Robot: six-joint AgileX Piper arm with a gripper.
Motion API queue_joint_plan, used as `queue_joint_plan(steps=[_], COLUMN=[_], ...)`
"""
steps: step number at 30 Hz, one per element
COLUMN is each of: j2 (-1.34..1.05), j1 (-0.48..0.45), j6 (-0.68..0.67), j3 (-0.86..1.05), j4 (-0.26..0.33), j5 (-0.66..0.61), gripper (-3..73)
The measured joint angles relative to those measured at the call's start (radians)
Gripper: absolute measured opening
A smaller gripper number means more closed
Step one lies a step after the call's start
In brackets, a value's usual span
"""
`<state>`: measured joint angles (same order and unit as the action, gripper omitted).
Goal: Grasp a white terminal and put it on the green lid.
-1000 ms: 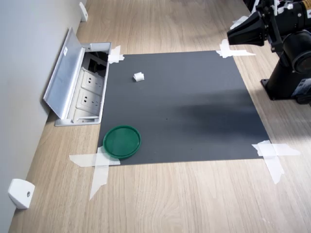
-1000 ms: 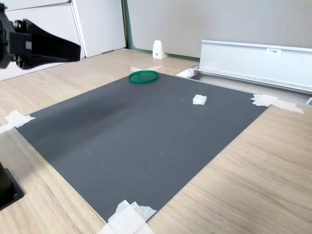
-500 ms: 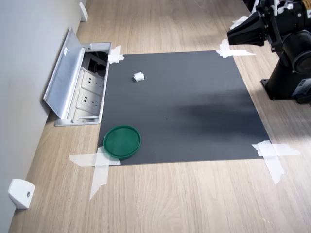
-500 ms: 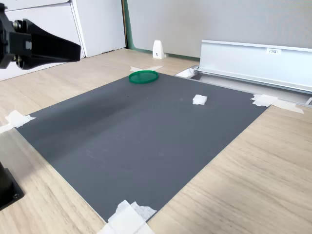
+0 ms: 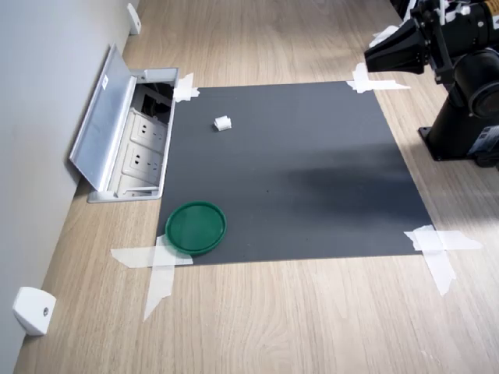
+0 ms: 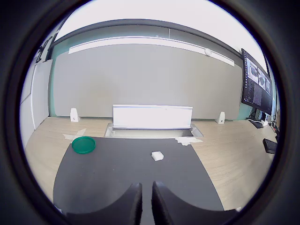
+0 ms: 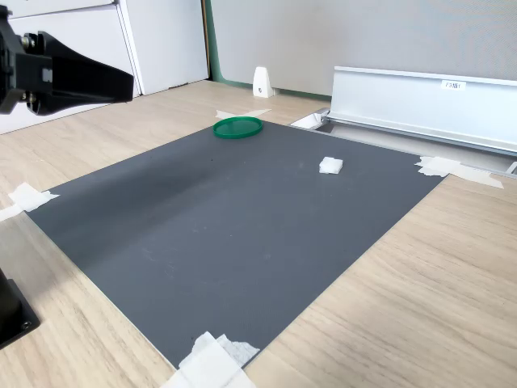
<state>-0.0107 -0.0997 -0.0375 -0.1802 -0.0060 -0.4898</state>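
White terminal (image 5: 222, 122) on mat, green lid (image 5: 195, 227) well apart, gripper (image 6: 146, 199) nearly closed

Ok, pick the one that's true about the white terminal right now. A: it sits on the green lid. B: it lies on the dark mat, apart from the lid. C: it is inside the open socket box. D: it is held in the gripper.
B: in the first exterior view the white terminal lies on the dark mat, well apart from the green lid, and the gripper is off by the mat's corner, holding nothing.
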Motion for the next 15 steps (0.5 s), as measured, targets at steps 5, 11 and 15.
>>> queue_joint_plan(steps=[5, 11, 15], j2=[0.000, 0.094, 0.234], j1=[0.000, 0.000, 0.000], j6=[0.000, -0.009, -0.028], j3=[0.000, -0.038, -0.119], j4=[0.006, -0.005, -0.042], j5=[0.001, -0.001, -0.001], gripper=[7.9, 7.9, 7.9])
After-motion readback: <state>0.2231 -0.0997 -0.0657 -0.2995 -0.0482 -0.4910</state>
